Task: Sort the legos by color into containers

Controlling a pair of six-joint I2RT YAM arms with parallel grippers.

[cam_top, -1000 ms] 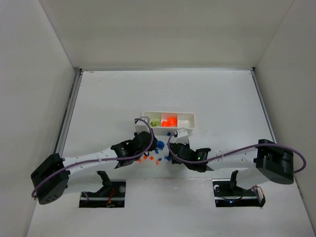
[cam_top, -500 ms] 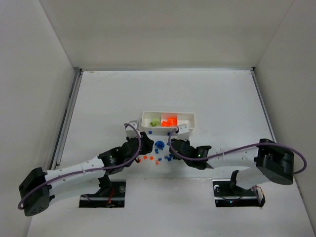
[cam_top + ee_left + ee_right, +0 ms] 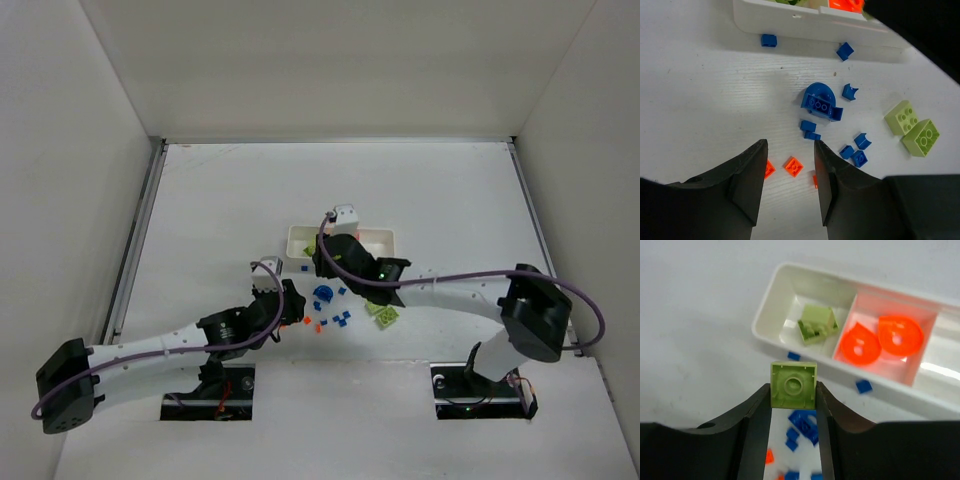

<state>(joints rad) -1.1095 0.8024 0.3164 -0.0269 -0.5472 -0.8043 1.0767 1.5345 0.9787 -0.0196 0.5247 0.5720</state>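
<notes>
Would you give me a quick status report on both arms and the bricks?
Right fingers shut on green brick, near tray, green end. Left fingers open, empty, above orange bricks. Blue bricks and two green ones loose on table; nothing blocking tray.

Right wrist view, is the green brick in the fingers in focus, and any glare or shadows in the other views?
Right wrist view: the lime green brick is sharp, the tray behind softer, with a glare streak in its right compartment. Left wrist view: blue bricks crisp, soft shadow under the tray's wall. Top view: even light, the loose bricks too tiny for detail.
</notes>
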